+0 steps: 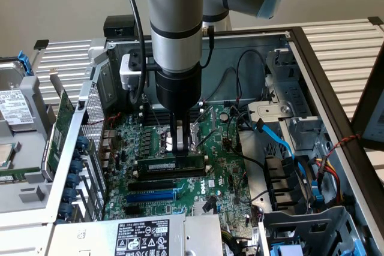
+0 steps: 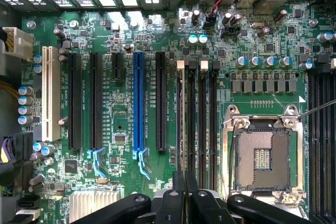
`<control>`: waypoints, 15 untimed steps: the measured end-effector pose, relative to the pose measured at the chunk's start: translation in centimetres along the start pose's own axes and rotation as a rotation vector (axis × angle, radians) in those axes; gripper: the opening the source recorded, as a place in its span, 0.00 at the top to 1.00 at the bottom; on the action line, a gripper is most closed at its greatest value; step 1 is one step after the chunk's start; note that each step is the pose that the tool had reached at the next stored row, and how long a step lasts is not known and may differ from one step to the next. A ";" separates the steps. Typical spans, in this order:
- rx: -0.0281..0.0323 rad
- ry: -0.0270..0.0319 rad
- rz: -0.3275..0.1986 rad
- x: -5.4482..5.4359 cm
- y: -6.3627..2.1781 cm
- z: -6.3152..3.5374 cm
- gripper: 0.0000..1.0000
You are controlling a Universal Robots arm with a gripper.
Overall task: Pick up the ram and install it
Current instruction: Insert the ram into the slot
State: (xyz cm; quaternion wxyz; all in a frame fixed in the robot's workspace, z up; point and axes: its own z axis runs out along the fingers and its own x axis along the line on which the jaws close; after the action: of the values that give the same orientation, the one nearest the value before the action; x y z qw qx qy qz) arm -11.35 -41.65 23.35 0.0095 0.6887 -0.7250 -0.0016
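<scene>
Arm (image 1: 175, 34) upright, closed end effector (image 1: 178, 144) near ram (image 1: 171, 165)

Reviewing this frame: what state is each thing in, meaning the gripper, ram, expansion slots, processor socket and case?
gripper: shut, just above the ram.
ram: standing on edge in a memory slot; whether it is fully seated cannot be told.
blue slot: empty.
white slot: empty.
processor socket: bare, no cooler on it.
computer case: open, board exposed.
</scene>
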 end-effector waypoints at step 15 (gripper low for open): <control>0.0001 0.0001 0.000 0.0 0.05 0.24 0.87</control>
State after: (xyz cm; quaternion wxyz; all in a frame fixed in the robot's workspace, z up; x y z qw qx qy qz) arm -11.41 -41.66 23.12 0.0095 0.6887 -0.7250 -0.0016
